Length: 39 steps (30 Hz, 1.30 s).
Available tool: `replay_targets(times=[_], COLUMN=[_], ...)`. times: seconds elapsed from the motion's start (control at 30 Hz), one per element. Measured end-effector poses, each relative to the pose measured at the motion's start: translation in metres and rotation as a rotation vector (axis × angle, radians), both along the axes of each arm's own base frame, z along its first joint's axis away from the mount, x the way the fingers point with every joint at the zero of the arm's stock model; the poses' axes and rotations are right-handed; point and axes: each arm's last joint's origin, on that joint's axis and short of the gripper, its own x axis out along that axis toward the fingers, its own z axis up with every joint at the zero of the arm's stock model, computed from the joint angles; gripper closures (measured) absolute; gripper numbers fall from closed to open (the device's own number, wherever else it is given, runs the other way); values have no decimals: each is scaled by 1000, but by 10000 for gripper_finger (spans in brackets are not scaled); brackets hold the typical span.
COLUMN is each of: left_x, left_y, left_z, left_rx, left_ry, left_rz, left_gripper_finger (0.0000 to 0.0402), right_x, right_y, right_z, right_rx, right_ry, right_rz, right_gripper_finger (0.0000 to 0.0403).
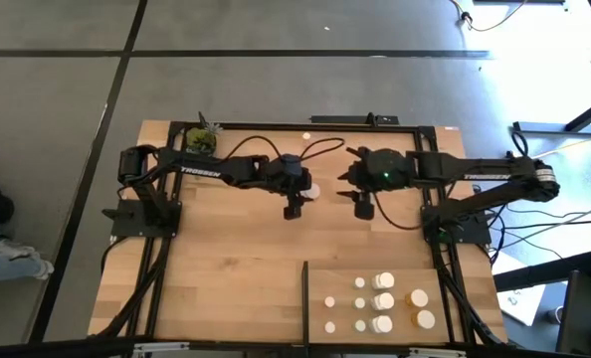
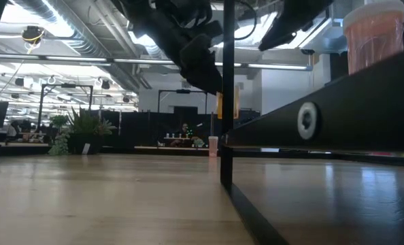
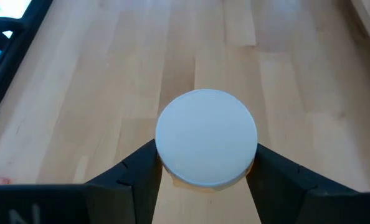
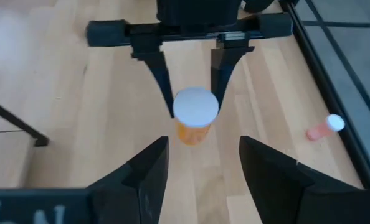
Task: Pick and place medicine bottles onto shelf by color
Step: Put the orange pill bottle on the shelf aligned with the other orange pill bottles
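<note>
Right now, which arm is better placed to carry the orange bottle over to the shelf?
Left. Its gripper is already shut on the orange bottle, while the right gripper is open and empty. The shelf lies nearer the right arm, though.

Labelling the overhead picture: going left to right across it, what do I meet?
Plant → left hand, shut on an orange bottle → right hand, open → shelf with its bottles.

Two dark jointed arms (image 1: 226, 169) (white TROSSEN lettering on each), black looping cables (image 1: 320, 149), wedge-shaped black fingers (image 3: 132, 180).
</note>
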Motion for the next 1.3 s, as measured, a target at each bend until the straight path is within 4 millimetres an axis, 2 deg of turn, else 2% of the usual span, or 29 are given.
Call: replay_targets(times=[0.17, 0.43, 0.77, 0.97, 1.03, 1.17, 1.3], left_x=[4, 10, 24, 40, 40, 51, 75], left_y=[-7, -18, -17, -14, -14, -11, -8], left_z=[8, 18, 0, -10, -17, -29, -23], left_rx=[14, 30, -5, 17, 12, 17, 34], left_ry=[-14, -50, -78, -174, -145, -126, -143], left_rz=[-31, -82, -123, -123, -125, -124, -146], left_gripper_finger=[204, 204, 204, 205, 205, 205, 205], right_x=[-5, -5, -12, -13, -14, -17, -26], right_y=[10, 15, 17, 20, 21, 24, 26], right_z=[4, 3, -5, -6, -6, -6, 3], right_rx=[31, 176, 245, 294, 299, 322, 328], right_ry=[-10, -15, 96, 120, 129, 151, 141], right_rz=[10, -38, 2, 50, 60, 92, 104], right_gripper_finger=[205, 205, 205, 205, 205, 205, 205])
